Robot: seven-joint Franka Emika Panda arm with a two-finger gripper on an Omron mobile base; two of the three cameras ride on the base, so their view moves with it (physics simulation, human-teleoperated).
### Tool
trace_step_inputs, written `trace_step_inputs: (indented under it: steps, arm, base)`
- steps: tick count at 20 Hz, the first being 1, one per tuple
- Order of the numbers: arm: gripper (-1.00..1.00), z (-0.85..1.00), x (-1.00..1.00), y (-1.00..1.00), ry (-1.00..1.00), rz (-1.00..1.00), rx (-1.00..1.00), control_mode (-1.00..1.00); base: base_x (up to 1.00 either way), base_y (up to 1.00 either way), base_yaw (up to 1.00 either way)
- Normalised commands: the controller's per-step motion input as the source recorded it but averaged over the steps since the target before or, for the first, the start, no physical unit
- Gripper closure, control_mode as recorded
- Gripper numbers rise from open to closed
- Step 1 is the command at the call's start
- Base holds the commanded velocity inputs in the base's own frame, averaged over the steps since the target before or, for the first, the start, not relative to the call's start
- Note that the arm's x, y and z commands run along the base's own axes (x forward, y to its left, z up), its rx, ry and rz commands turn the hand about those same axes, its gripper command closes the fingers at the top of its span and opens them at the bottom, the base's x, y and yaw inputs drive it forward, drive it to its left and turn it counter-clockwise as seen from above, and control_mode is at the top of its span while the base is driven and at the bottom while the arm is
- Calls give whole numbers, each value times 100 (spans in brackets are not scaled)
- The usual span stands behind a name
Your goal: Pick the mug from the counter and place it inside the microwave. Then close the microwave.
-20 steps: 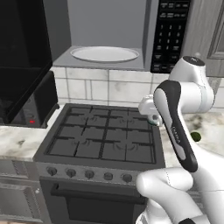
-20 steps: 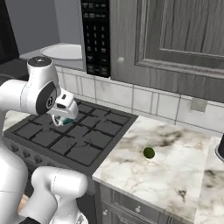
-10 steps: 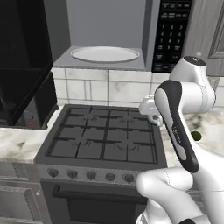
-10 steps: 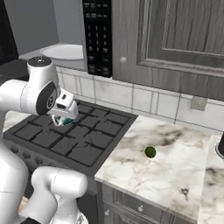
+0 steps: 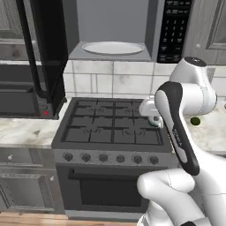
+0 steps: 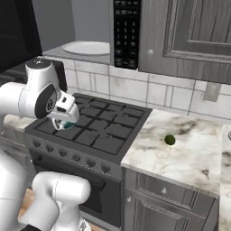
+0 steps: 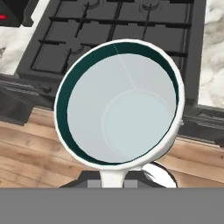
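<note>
The gripper (image 6: 65, 118) was clamped on the mug (image 7: 120, 101), held in the air in front of the stove (image 5: 112, 126), over the floor. The mug's open mouth faced the hand camera, showing a teal inner wall. No brand or label could be read; the microwave (image 5: 115, 31) button panel (image 6: 126, 31) was too blurred. The microwave door (image 5: 44, 48) stood open, white plate (image 5: 112, 47) inside. A small dark green round object (image 6: 169, 140) lay on the bench (image 6: 180, 149) mid-slab.
</note>
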Motion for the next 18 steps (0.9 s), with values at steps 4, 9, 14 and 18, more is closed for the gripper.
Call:
trace_step_inputs:
  steps: [4,9,14,18]
  arm:
    - [100,0,0,0,0,0,0,100]
    - [100,0,0,0,0,0,0,100]
    - [100,0,0,0,0,0,0,100]
    - [100,0,0,0,0,0,0,100]
  base:
    - [0,18,-25]
    - [22,13,-31]
    - [7,53,-26]
    - [3,79,-15]
